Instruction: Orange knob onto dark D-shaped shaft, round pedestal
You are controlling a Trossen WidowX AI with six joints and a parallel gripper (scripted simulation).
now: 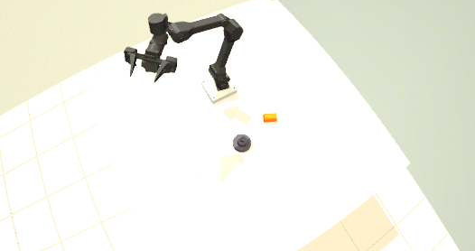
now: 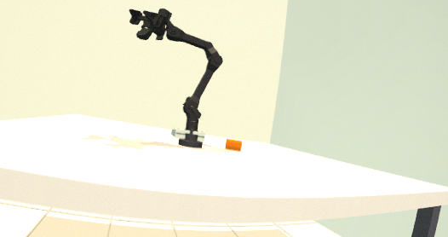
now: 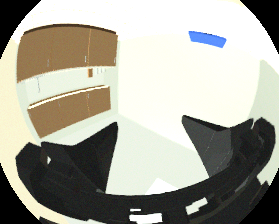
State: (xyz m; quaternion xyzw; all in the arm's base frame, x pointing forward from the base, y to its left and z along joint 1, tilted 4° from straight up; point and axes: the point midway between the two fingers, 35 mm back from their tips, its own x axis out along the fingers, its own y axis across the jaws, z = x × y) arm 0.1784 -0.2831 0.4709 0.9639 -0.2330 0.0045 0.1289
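From where I stand, the wall (image 1: 361, 51) (image 2: 362, 70) is grey-green on one side, cream on the other, behind the gripper. The table (image 1: 172, 155) (image 2: 277, 178) is white and lies below the gripper. Brown cabinets (image 3: 67, 47) are seen ahead of the gripper from the wrist, in an upper and a lower row; a blue panel (image 3: 207, 39) shows high on the opposite side of that view.

The arm (image 1: 203, 25) (image 2: 196, 41) is black, raised and bent, and carries the gripper (image 1: 144, 79) (image 2: 140, 26) (image 3: 150, 120) well above the table. Condition of gripper: open, fingers spread wide, holding nothing. The base plate (image 1: 213, 97) (image 2: 175, 132) is pale and sits lower than the gripper, off to its side.

The pedestal (image 1: 237, 147) (image 2: 190, 144) is dark and round, well apart from the gripper. The knob (image 1: 270, 117) (image 2: 233, 145) is orange, found lying on its side on the table, also well apart from the gripper and near the pedestal. The shaft (image 1: 243, 139) stands on the pedestal, unfitted; its flat side cannot be made out.
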